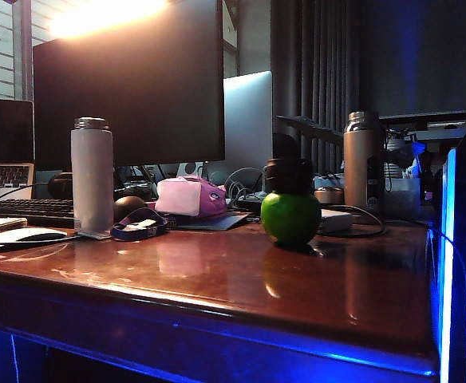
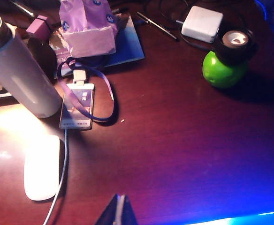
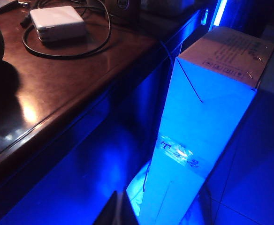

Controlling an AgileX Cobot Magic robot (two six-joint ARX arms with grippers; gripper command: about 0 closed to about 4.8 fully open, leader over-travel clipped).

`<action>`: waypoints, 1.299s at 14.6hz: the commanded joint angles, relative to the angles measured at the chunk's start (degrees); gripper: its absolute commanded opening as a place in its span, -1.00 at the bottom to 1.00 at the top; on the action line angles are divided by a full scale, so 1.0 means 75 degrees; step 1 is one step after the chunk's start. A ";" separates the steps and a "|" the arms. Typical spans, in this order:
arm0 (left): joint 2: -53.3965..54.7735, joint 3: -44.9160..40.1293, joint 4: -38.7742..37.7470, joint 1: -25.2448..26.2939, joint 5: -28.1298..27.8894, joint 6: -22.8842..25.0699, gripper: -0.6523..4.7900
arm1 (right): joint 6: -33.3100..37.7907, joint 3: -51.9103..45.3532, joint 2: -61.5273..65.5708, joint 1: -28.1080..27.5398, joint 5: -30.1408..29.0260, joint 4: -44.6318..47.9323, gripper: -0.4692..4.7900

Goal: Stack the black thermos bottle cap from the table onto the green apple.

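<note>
While cap (image 1: 288, 175) sits on apple (image 1: 290, 217), left gripper (image 2: 118, 211) and right gripper (image 3: 117, 209) jaws together, empty.

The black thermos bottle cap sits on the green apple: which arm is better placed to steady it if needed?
Probably left: its gripper overlooks the matte black cap on the shiny green apple; the right gripper, shut, hangs beyond the table edge.

The thermos bottle cap (image 1: 288, 175) sits on top of the apple (image 1: 290, 217), which stands on the counter (image 1: 217, 279) right of the middle. Behind the apple lies a power adapter (image 2: 201, 23); far to the left stands a bottle (image 1: 92, 175), with a badge with strap (image 2: 78, 105) and a computer mouse (image 2: 41, 167) near it. The left gripper (image 2: 118, 216) hangs above the counter's front part, and the right gripper (image 3: 117, 213) hangs off the counter's right edge, beside a tall box (image 3: 207, 117).
</note>
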 commanded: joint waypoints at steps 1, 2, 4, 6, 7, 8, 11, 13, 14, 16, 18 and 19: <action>-0.0017 0.0023 0.0096 0.0000 0.0023 0.0006 -0.78 | 0.0032 -0.0029 -0.0009 -0.0003 0.0128 0.0070 -0.82; -0.0017 0.0023 0.0093 0.0000 0.0023 0.0006 -0.78 | 0.0032 -0.0029 -0.0009 0.0006 0.0122 0.0073 -0.82; -0.0017 0.0023 0.0093 0.0000 0.0023 0.0006 -0.78 | 0.0023 -0.0029 -0.0009 0.0003 0.0125 0.0079 -0.82; -0.0017 0.0023 0.0093 0.0000 0.0023 0.0006 -0.78 | 0.0026 -0.0029 -0.0009 0.0003 0.0125 0.0079 -0.82; -0.0017 0.0023 0.0093 0.0000 0.0023 0.0006 -0.78 | 0.0026 -0.0029 -0.0009 0.0003 0.0125 0.0079 -0.82; -0.0017 0.0023 0.0096 0.0000 0.0023 0.0006 -0.78 | 0.0026 -0.0029 -0.0009 0.0003 0.0125 0.0079 -0.82; -0.0017 0.0023 0.0096 0.0000 0.0023 0.0006 -0.78 | 0.0023 -0.0029 -0.0009 0.0003 0.0125 0.0079 -0.82; -0.0020 0.0023 0.0347 0.0006 -0.0157 0.0143 -0.78 | 0.0023 -0.0029 -0.0009 0.0003 0.0125 0.0079 -0.82; -0.0061 0.0020 0.0562 0.0009 -0.0152 0.0140 -0.78 | 0.0026 -0.0029 -0.0009 0.0003 0.0125 0.0079 -0.82; -0.0367 -0.0385 0.1883 0.0009 -0.0236 -0.0571 -0.78 | 0.0026 -0.0029 -0.0009 0.0003 0.0125 0.0079 -0.82; -0.1078 -0.1454 0.3704 0.0015 -0.0423 -0.1128 -0.78 | 0.0026 -0.0029 -0.0009 0.0003 0.0125 0.0079 -0.82; -0.1521 -0.2090 0.4433 0.0015 -0.0667 -0.1413 -0.78 | 0.0026 -0.0029 -0.0009 0.0003 0.0125 0.0079 -0.82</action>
